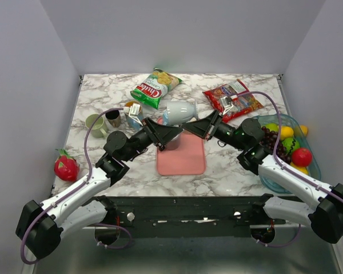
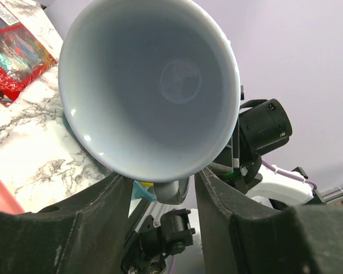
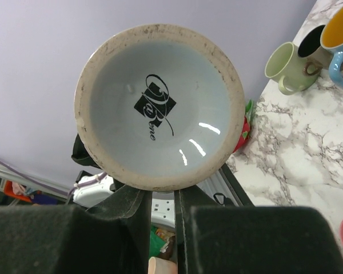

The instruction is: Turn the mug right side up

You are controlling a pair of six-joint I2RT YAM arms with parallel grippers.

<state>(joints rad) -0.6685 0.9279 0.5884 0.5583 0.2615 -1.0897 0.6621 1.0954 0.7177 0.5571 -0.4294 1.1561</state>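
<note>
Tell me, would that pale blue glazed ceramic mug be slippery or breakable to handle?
The pale blue glazed ceramic mug is probably slippery, since its glaze throws bright reflections. It looks rigid and would likely chip or crack if dropped; the bare edge of its base appears rough and scuffed. Its round, flared wall suggests it would roll in a curve if laid on its side.
</note>
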